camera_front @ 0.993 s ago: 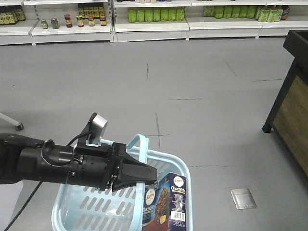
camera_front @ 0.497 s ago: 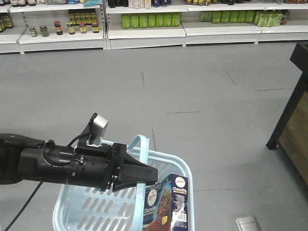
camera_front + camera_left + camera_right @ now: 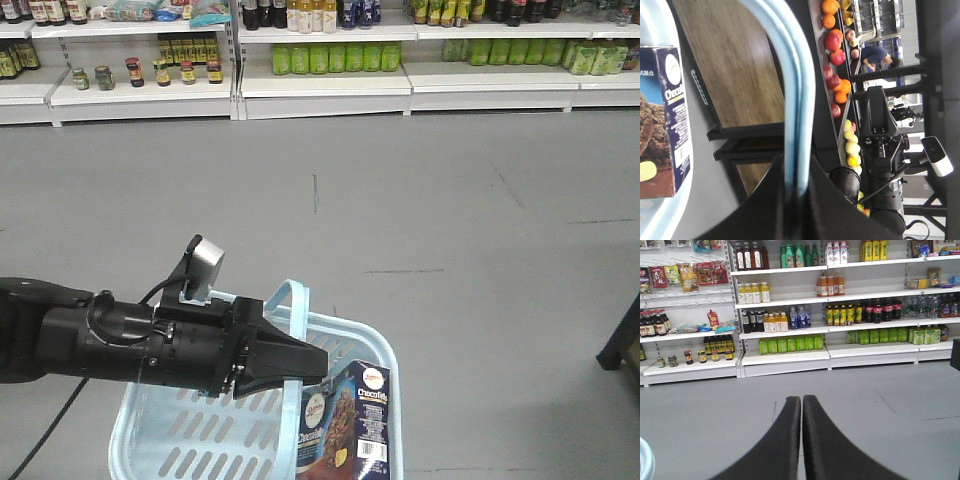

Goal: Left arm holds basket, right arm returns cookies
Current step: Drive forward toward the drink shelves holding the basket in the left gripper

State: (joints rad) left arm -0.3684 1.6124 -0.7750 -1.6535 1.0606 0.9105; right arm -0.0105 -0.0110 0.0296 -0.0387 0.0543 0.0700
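Because the bottom edge of the front view cuts across it, only the far part of the basket (image 3: 340, 322) shows. The cookies (image 3: 350, 420) stand upright inside, against its 3 o'clock wall, and lose their base to the same edge. The left arm (image 3: 110, 340) enters from 9 o'clock, and the left gripper (image 3: 315, 365) covers the spot where the handle (image 3: 288, 287) comes down. From the left wrist, the handle runs straight between the dark fingers (image 3: 835, 200), which are clamped on it, though the contact itself is lost in shadow. The right gripper (image 3: 801, 400) points at 12 o'clock toward the shelves (image 3: 785, 357). Its fingers are pressed almost together, with only a slit between them, and they hold nothing.
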